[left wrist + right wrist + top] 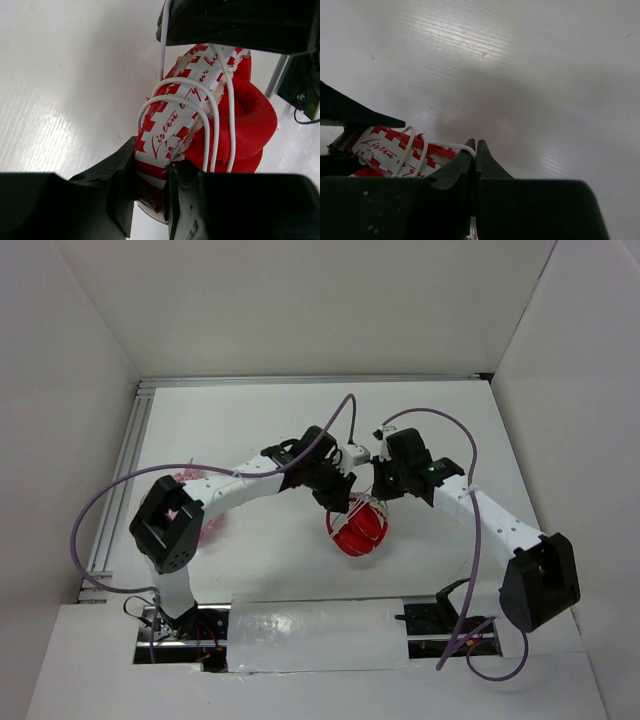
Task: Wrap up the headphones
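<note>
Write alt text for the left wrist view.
The left gripper clamps the red headphones by their red-and-white printed headband, seen close up from the wrist. A thin white cable is looped several times around the band, the red padded cups bulge to the right, and the white table lies behind.

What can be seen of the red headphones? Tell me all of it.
The headphones are bright red, with glossy padded cups folded together and a headband whose white face carries red script and frayed edges. A thin white cable loops several times around that headband. They are mid-table, between both arms. The left gripper clamps the headband's end; the right gripper is shut on the cable.
</note>
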